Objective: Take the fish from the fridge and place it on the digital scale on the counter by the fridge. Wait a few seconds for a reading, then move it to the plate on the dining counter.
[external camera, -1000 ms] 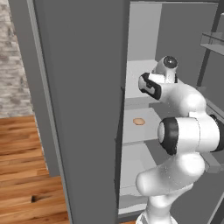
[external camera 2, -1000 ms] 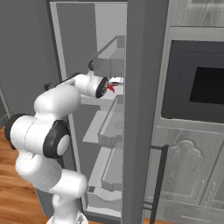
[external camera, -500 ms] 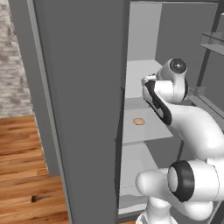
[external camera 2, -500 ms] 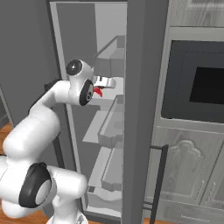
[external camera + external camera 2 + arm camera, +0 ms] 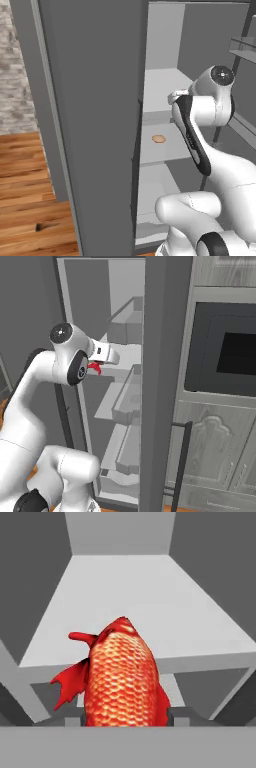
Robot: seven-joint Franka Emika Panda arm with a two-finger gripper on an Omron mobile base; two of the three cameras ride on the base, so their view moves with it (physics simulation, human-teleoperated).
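The red-orange fish (image 5: 120,677) sits clamped between the two finger tips of my gripper (image 5: 125,718), tail and fins sticking out to the left. In the right base view the fish (image 5: 95,367) hangs just under the white hand, in front of the open fridge (image 5: 165,381). Beyond the fish lies a bare pale grey fridge shelf (image 5: 150,597). The big dark fridge door (image 5: 90,100) stands open on the left, with my arm bent beside it. The scale, the counters and the plate are out of view.
A small tan round item (image 5: 158,139) lies on a lower shelf. Grey door bins (image 5: 127,401) hang inside the fridge opening. A built-in oven (image 5: 235,356), a panelled cabinet and a fridge door with a dark bar handle (image 5: 182,456) stand to the right. Wooden floor (image 5: 25,200) lies left of the door.
The hand has drawn back out of the fridge with the fish still in its grip, moving left and slightly down in the right base view. The arm has folded, with the elbow lower.
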